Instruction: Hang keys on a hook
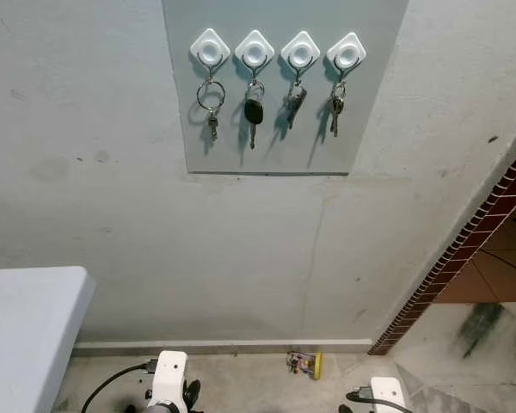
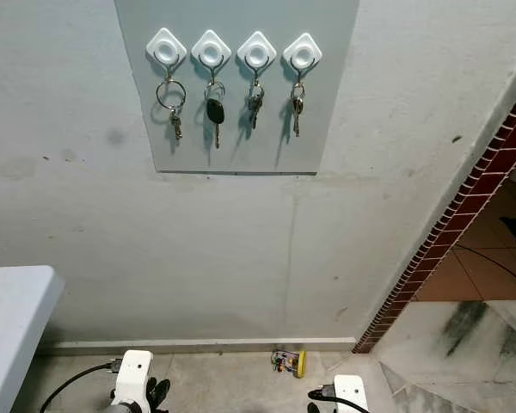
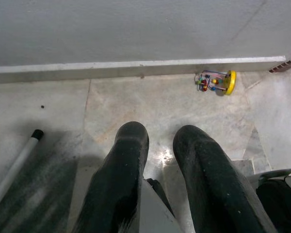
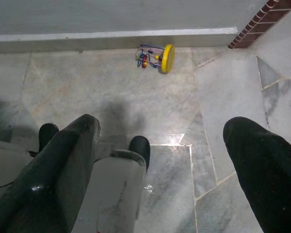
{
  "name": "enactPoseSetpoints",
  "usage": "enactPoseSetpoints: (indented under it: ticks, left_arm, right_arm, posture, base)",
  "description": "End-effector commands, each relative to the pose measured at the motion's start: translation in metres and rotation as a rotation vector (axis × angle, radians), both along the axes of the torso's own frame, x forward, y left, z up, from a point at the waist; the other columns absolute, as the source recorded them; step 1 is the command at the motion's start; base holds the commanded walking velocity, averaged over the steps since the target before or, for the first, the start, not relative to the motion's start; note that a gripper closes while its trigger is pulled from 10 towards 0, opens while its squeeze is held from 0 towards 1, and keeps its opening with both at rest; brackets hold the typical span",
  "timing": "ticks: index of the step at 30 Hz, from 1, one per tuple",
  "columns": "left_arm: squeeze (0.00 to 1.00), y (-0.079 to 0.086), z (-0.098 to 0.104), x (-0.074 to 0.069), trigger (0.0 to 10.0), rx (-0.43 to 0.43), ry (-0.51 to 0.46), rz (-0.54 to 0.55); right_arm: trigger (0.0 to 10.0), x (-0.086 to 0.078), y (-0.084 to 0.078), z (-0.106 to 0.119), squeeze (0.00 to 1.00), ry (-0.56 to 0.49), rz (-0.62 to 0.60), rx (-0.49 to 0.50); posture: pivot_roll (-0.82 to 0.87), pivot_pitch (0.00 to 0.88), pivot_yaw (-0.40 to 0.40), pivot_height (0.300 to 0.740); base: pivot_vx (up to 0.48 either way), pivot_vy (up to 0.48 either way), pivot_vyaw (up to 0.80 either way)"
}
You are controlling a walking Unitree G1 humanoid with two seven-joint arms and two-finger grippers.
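A grey panel [image 1: 279,151] on the wall carries a row of white diamond-shaped hooks [image 1: 210,49], each with keys hanging from it. From left to right hang a large ring with a small key [image 1: 211,99], a black-headed key [image 1: 254,112], and two small bunches [image 1: 294,103] [image 1: 336,105]. Both arms hang low near the floor, far below the panel. My left gripper [image 3: 160,133] points at the floor, its fingers a little apart and holding nothing. My right gripper [image 4: 165,128] is wide open and empty.
A white tabletop [image 1: 26,327] juts in at the lower left. On the floor by the baseboard lies a small bead toy with a yellow base [image 1: 305,365]. A red brick-tile edge [image 1: 464,241] runs diagonally at the right. A white table leg with a black foot stands on the floor.
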State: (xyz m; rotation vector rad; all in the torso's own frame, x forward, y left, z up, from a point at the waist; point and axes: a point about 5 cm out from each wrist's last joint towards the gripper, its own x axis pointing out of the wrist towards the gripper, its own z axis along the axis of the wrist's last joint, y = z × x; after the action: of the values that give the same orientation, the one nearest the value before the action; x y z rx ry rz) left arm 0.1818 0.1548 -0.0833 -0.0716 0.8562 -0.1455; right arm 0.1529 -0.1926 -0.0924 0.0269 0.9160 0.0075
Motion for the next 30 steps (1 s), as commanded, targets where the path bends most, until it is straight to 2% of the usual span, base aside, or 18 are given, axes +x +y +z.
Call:
enactPoseSetpoints:
  ticks: [1, 6, 10, 30]
  left_arm:
    - [0.00, 0.0039, 0.0011, 0.0022, 10.0, 0.011, -0.006, 0.003]
    - [0.00, 0.0046, 0.0013, 0.0025, 10.0, 0.002, -0.004, 0.014]
    - [0.00, 0.0055, 0.0001, 0.0002, 10.0, -0.001, 0.005, 0.023]
    - [0.00, 0.0050, -0.0012, -0.0022, 10.0, -0.010, 0.011, 0.048]
  right_arm:
    - [10.0, -0.0005, 0.0007, -0.0009, 0.00, 0.014, -0.007, 0.001]
    - [10.0, -0.0019, 0.0011, -0.0016, 0.00, 0.020, -0.015, 0.005]
    - [10.0, -0.0050, 0.0010, -0.0029, 0.00, 0.031, -0.021, 0.006]
    - [10.0, -0.0076, 0.0029, -0.0043, 0.00, 0.045, -0.031, 0.021]
  posture:
    - [-0.05, 0.000, 0.007, 0.740]
    - [-0.05, 0.000, 0.005, 0.740]
    - [-0.05, 0.000, 0.001, 0.740]
    - [-0.05, 0.000, -0.006, 0.740]
  base:
    - [0.000, 0.000, 0.00]
    - [0.000, 0.000, 0.00]
    - [0.000, -0.294, 0.00]
    - [0.000, -0.391, 0.00]
